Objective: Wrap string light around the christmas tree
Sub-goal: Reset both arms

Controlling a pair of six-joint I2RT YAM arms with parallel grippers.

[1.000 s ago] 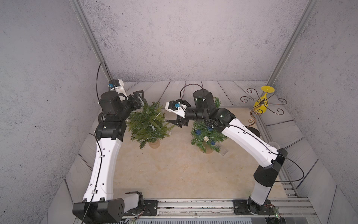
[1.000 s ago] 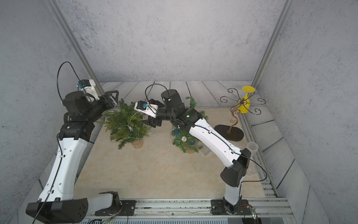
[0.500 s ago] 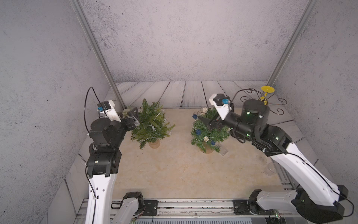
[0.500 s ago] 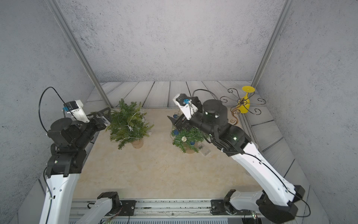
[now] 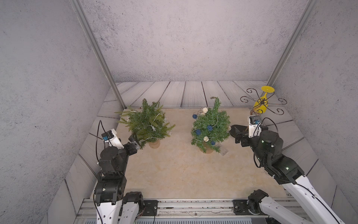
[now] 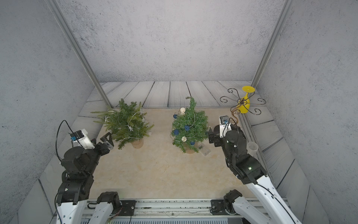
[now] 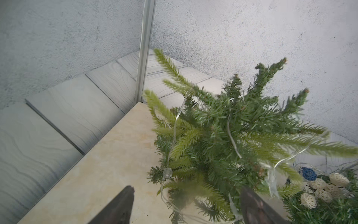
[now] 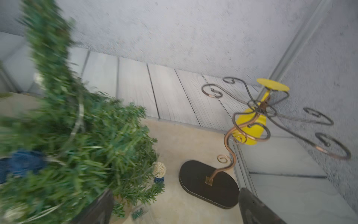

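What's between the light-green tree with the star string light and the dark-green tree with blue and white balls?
Nothing. In both top views only bare beige tabletop separates the light-green tree from the dark-green tree.

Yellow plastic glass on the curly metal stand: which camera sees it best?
The right wrist view: the yellow plastic glass looks big and close. Both top views show it small, far off. The left wrist view misses it.

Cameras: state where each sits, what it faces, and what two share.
Top views: high over the base, looking down and forward; arms, left gripper, right gripper show.
Left wrist: on the left arm, facing the pale tree; fingertips show.
Right wrist: on the right arm, facing the ball-hung tree and wire stand; fingertips show.
Shared: both wrist views catch the ball-hung tree.
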